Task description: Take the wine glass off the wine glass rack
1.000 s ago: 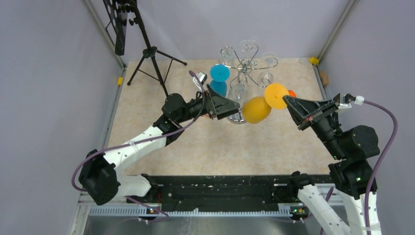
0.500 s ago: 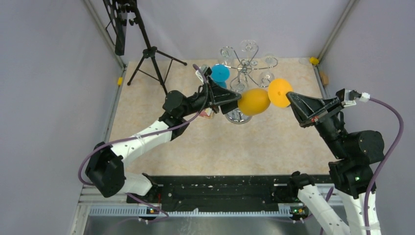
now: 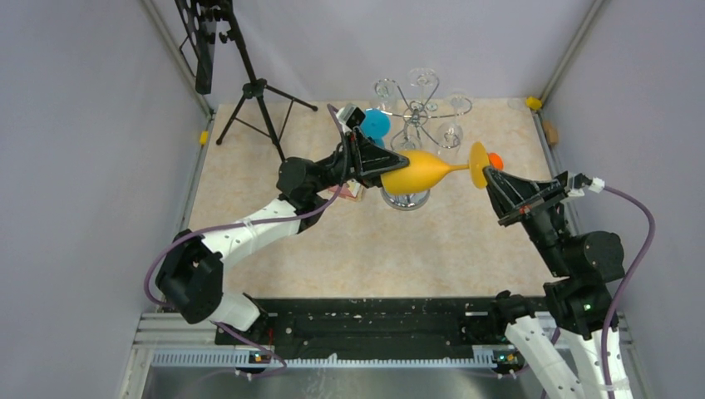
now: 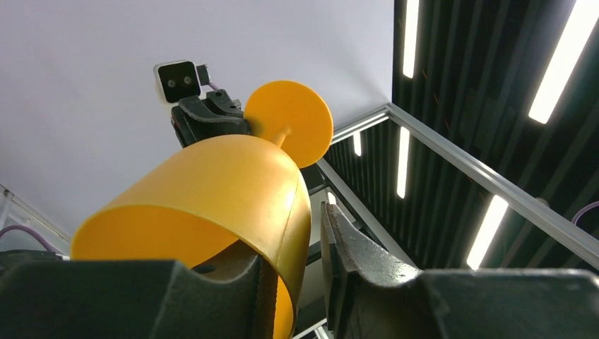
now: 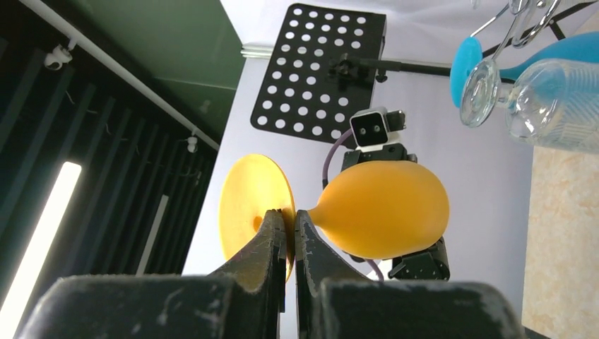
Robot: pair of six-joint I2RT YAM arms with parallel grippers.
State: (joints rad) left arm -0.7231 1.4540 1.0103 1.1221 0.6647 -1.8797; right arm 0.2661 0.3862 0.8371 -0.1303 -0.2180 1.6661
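Observation:
An orange wine glass [image 3: 420,170] lies level in the air in front of the chrome wine glass rack [image 3: 420,110], clear of its arms. My right gripper [image 3: 489,173] is shut on the glass's round foot [image 5: 247,194], with the bowl [image 5: 385,208] just beyond its fingertips [image 5: 289,224]. My left gripper [image 3: 389,166] is at the bowl's mouth. One finger is inside the bowl [image 4: 212,191], the other outside the rim, and a small gap shows beside the wall [image 4: 304,240].
A blue glass [image 3: 376,125] and several clear glasses [image 3: 424,80] hang on the rack; its disc base [image 3: 405,200] sits under the orange bowl. A black tripod [image 3: 253,91] stands at the back left. A small orange-red object [image 3: 496,158] lies behind the right gripper.
The orange glass has swung from hanging at an angle to lying level. My left gripper has moved up to the bowl's mouth. My right gripper has stayed about in place with the foot.

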